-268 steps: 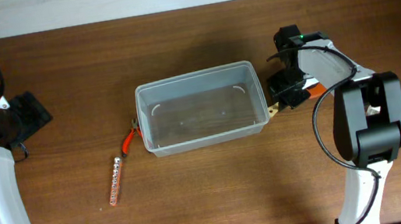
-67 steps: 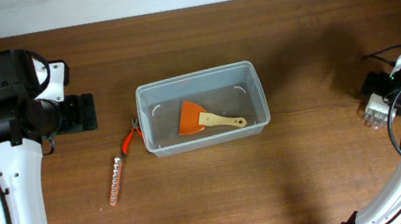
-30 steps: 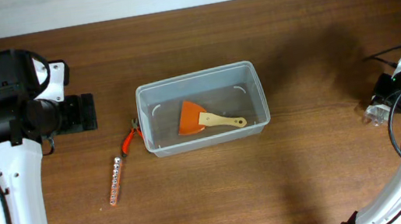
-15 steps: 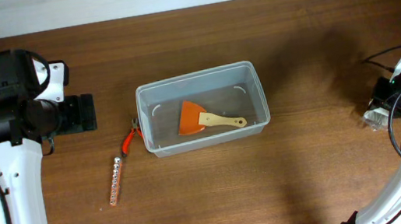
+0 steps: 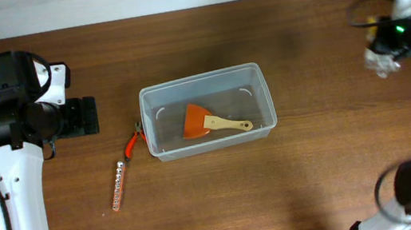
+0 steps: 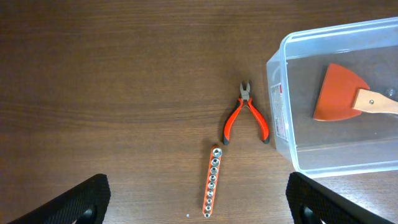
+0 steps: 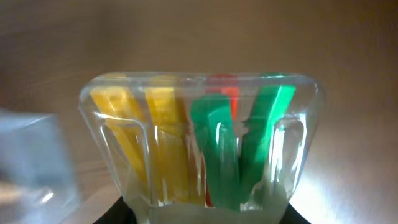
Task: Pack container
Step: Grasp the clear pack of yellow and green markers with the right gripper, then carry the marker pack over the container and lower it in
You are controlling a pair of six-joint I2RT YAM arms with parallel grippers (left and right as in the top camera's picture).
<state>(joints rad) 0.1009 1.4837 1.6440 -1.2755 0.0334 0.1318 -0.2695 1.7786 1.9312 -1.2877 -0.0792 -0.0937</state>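
Observation:
The container point(image 5: 200, 76) is a clear rectangular bin in the middle of the table. An orange scraper with a wooden handle point(image 5: 194, 121) lies inside it. My right gripper point(image 5: 383, 58) is at the far right, well away from the bin, shut on a small clear box point(image 7: 199, 143) of yellow, green and red bits. The box fills the right wrist view and hides the fingers. My left gripper point(image 5: 89, 115) is open and empty, left of the bin. In the left wrist view its fingertips point(image 6: 87, 198) stand wide apart above the table, with the bin's rim point(image 6: 277, 112) at the right.
Red-handled pliers point(image 5: 133, 140) lie just left of the bin, also in the left wrist view point(image 6: 246, 115). An orange socket rail point(image 5: 119, 185) lies below them, also in the left wrist view point(image 6: 211, 190). The table's back edge meets a white wall.
My right gripper has risen from the table at the right edge and moved toward the back with the small clear box in it. The left arm has moved a little toward the bin.

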